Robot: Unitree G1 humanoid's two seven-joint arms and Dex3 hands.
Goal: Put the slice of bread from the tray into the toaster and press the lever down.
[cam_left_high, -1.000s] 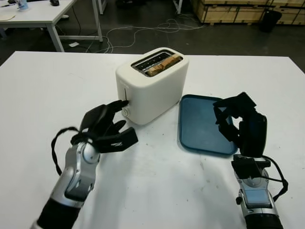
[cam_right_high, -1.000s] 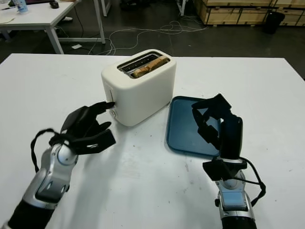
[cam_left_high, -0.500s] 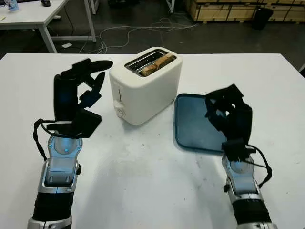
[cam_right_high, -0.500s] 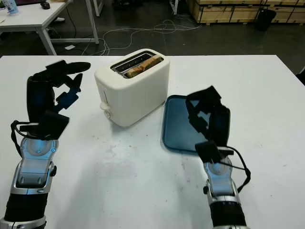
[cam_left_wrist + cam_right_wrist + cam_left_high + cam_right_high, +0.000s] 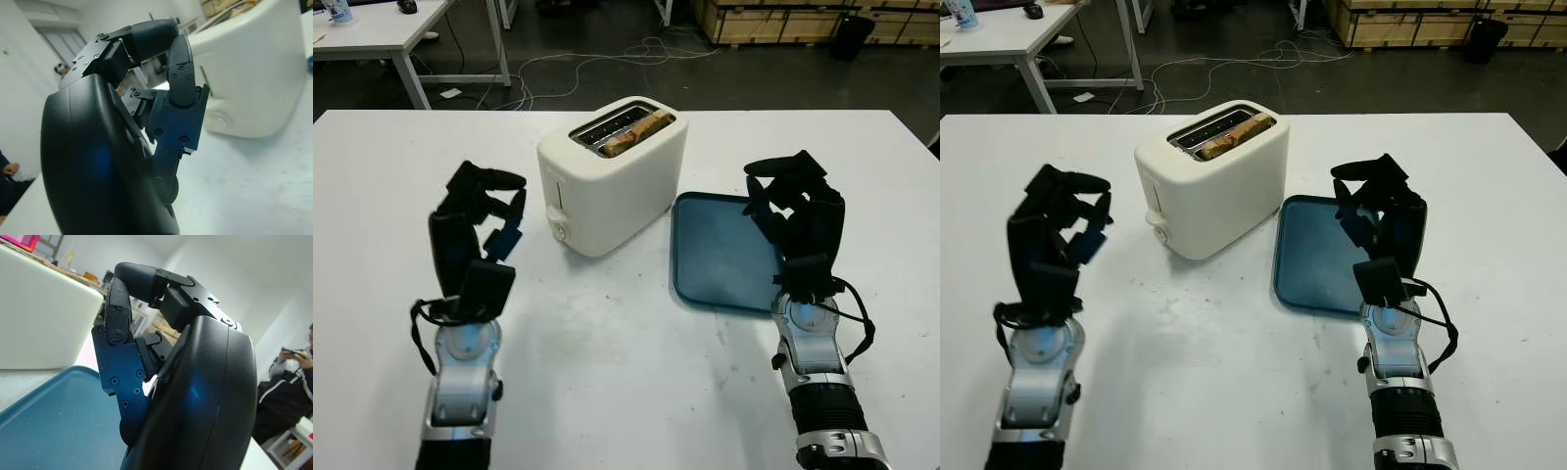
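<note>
The white toaster (image 5: 612, 181) stands at the middle of the table, and a browned slice of bread (image 5: 641, 130) sits down in its slot nearest the tray. Its lever side faces my left hand. Right of it lies the blue tray (image 5: 715, 259) with nothing on it. My left hand (image 5: 494, 211) is held upright left of the toaster, a hand's width from it, fingers curled and holding nothing; up close the left hand (image 5: 168, 83) has the toaster's end face behind it. My right hand (image 5: 783, 196) stands upright over the tray's right edge, curled and holding nothing.
The white table (image 5: 626, 382) has bare room in front of the toaster and tray. Beyond its far edge are floor cables (image 5: 597, 69), another table (image 5: 382, 29) and wooden crates (image 5: 773, 20). A seated person (image 5: 288, 382) shows behind my right hand.
My left hand has drawn back from the toaster's lever side, risen, then settled to the left with its fingers curled in. My right hand has shifted slightly up over the tray's right edge.
</note>
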